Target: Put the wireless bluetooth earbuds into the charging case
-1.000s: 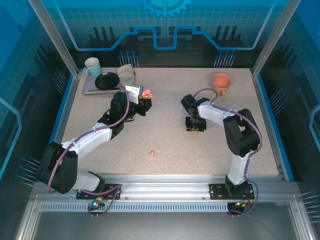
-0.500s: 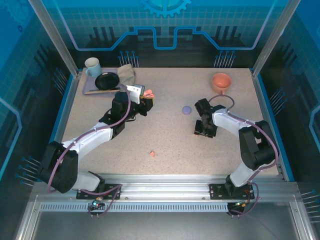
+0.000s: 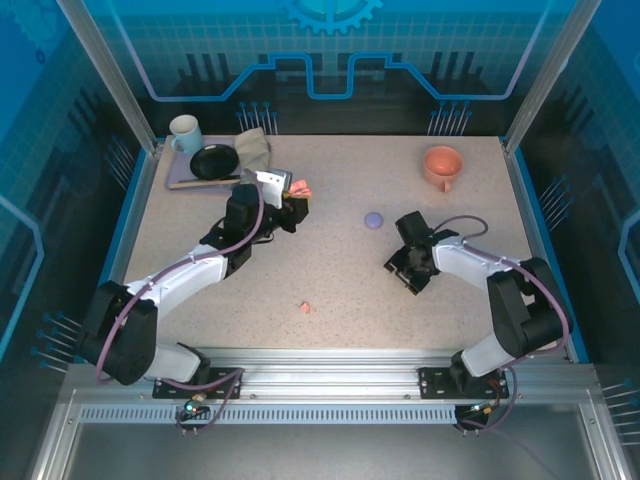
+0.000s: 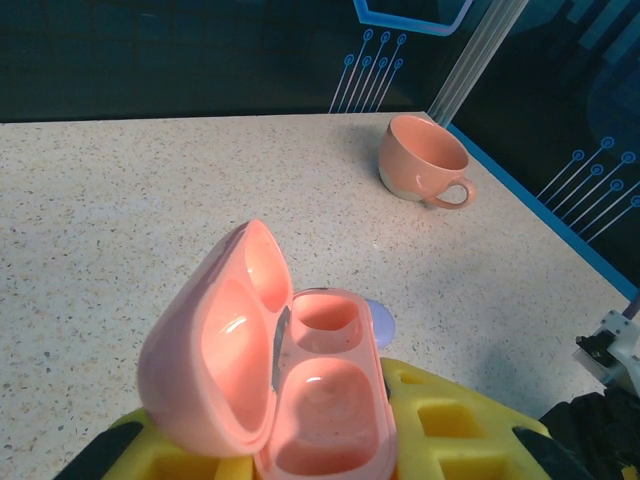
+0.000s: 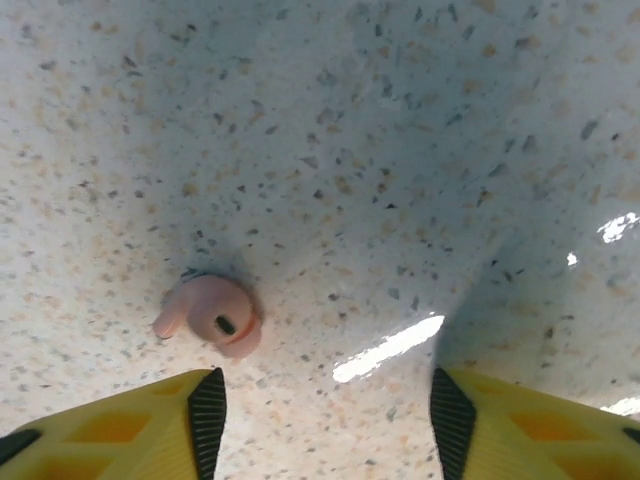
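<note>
My left gripper [image 3: 291, 203] is shut on the salmon-pink charging case [image 4: 300, 390], held above the back-left part of the table. Its lid stands open and both wells are empty. In the left wrist view my yellow fingers [image 4: 450, 430] flank the case's base. One pink earbud [image 5: 213, 314] lies on the table just ahead of my right gripper's [image 5: 320, 425] left finger, with the jaws open and nothing between them. In the top view the right gripper [image 3: 407, 268] hovers low at centre right. Another pink earbud [image 3: 304, 308] lies near the front middle.
A small lilac rounded object [image 3: 374, 220] sits on the table between the arms, to the right of the case [image 4: 381, 322] and nearer the front. An orange mug [image 3: 442, 163] stands at the back right. A tray [image 3: 185, 181] with a black dish, a pale mug and a cloth occupies the back left corner.
My right arm swung rightward and toward the front, uncovering the lilac object, and its jaws opened wider. The left arm kept still with the case.
</note>
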Robot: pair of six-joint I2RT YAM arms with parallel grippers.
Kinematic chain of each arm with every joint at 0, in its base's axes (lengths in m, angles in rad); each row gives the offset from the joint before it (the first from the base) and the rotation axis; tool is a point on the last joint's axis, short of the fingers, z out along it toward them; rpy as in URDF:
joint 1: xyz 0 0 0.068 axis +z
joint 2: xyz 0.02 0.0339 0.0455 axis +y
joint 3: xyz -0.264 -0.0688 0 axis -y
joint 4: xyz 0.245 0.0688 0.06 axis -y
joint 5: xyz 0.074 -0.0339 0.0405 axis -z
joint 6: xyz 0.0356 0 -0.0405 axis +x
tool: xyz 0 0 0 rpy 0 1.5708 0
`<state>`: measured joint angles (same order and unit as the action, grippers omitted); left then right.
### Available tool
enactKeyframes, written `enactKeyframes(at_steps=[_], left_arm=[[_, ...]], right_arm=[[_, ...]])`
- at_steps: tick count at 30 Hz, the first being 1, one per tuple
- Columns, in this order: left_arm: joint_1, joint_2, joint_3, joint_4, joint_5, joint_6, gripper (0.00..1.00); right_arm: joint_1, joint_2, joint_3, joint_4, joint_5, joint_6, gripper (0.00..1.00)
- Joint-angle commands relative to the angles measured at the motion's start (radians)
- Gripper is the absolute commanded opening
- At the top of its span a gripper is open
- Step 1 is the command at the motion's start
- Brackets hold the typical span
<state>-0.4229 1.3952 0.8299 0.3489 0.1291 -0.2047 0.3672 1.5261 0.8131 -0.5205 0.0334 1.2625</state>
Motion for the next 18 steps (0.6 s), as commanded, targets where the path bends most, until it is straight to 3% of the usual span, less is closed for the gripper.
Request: enactKeyframes(at_steps=[1, 7, 11, 18], left_arm=[[-0.011, 0.020, 0.041, 0.023, 0.017, 0.007, 0.00], [-0.012, 0.034, 0.055, 0.030, 0.018, 0.007, 0.00], [-0.013, 0.042, 0.064, 0.027, 0.022, 0.011, 0.00], [-0.013, 0.050, 0.071, 0.025, 0.020, 0.018, 0.00]], right_arm=[[0.020, -0.027, 0.010, 0.055, 0.012, 0.209, 0.63], [0.022, -0.026, 0.024, 0.039, 0.064, 0.340, 0.63], [0.008, -0.003, 0.098, -0.018, 0.125, 0.279, 0.63], [-0.025, 0.072, 0.142, 0.018, 0.036, 0.196, 0.62]])
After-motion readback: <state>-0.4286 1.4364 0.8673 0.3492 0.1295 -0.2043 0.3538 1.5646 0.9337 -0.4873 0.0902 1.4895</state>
